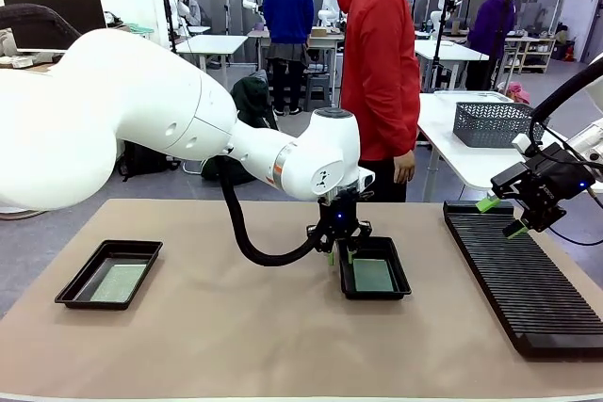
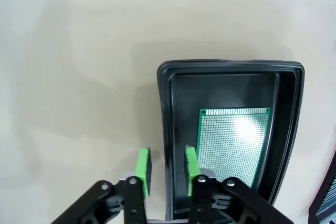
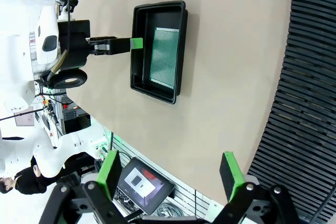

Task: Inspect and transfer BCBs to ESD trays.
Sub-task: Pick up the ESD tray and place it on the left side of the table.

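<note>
Black ESD tray mid-table holds green BCB, long axis near-to-far. Left gripper straddles tray's left rim, fingers narrowly apart, gripping nothing. Right gripper wide apart, empty, above ribbed rack. Second tray, also loaded, far left.

The table has a plain tan top. One black ESD tray lies near its left side and a second black ESD tray near the middle, well apart, each with a green BCB on its floor. A long black ribbed rack lies along the right side.
</note>
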Controlling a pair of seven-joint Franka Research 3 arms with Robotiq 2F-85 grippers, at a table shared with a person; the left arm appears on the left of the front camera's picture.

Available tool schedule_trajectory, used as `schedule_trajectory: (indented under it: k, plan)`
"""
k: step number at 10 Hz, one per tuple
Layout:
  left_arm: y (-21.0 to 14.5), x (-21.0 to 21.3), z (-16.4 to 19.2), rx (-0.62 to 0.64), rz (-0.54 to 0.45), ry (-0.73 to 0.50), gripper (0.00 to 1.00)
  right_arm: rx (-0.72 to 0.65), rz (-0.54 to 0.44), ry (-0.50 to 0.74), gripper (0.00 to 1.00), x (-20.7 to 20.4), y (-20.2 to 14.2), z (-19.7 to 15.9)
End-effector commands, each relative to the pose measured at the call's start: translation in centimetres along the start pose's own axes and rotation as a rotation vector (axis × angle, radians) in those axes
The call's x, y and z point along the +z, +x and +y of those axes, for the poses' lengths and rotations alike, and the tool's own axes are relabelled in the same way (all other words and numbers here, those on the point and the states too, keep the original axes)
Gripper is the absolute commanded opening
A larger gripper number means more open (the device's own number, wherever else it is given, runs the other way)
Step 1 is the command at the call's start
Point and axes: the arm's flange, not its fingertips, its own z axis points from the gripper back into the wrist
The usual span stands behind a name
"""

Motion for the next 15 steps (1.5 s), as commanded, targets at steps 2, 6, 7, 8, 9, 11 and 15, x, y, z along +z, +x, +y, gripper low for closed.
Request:
schedule_trajectory:
  k: [2,6,7,8,9,11,15]
  plan:
    - [-0.33,-1.13,0.65,0.014,-0.017,0.0,0.16,-0.013,-0.007,-0.002,1.0,-0.01,-0.14,0.18]
    - [-0.24,-0.99,0.59,0.005,-0.021,0.004,0.0,-0.013,-0.007,-0.002,1.0,-0.01,-0.14,0.18]
    - [-0.15,-1.09,0.6,0.002,-0.015,0.003,0.0,-0.013,-0.007,-0.002,1.0,-0.01,-0.14,0.18]
    - [-0.08,-1.15,0.66,0.004,-0.017,0.003,0.0,-0.013,-0.007,-0.002,1.0,-0.01,-0.14,0.18]
    - [-0.06,-1.09,0.71,0.005,-0.017,-0.002,0.0,-0.013,-0.007,-0.002,1.0,-0.01,-0.14,0.18]
    - [0.14,-0.85,0.19,0.003,0.0,-0.001,0.0,-0.013,-0.007,-0.002,1.0,-0.01,-0.14,0.18]
    - [0.14,-0.85,0.19,0.003,0.0,-0.001,0.0,-0.013,-0.007,-0.002,1.0,-0.01,-0.14,0.18]
